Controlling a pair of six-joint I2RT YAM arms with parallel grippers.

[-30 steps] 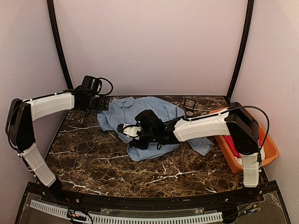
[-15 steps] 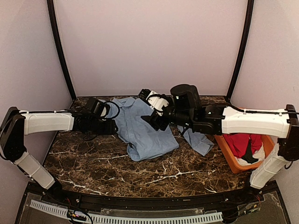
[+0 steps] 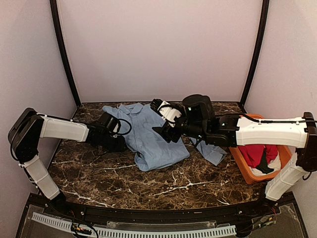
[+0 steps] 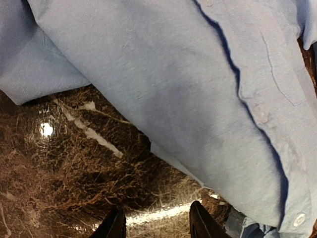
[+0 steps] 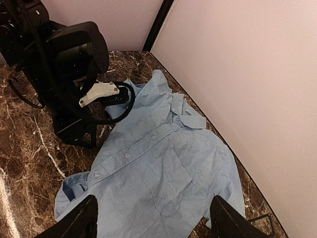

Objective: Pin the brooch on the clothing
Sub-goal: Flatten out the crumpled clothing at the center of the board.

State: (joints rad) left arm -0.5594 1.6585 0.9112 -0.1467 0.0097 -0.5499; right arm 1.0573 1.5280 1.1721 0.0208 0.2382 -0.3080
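Observation:
The clothing, a light blue button-up shirt [image 3: 153,141], lies spread front-up on the dark marble table, collar toward the back wall. My left gripper [image 3: 119,144] is low at the shirt's left edge. In the left wrist view its fingers [image 4: 157,225] stand apart over bare marble, with the shirt's hem [image 4: 198,89] just ahead of them and nothing between them. My right gripper [image 3: 159,119] hovers above the shirt's upper part. It is open wide and empty, and the chest pocket and button placket [image 5: 163,168] lie below it. The brooch is out of view.
An orange basket [image 3: 285,163] stands at the table's right edge and holds a red garment [image 3: 257,151]. The left arm's wrist and cable [image 5: 74,59] sit close to the shirt's collar side. Pale walls and black poles close in the back corners.
My left gripper came down from the back left corner to the shirt's left edge, and its jaws narrowed. My right arm lifted off the shirt and now hangs above it, opened wider.

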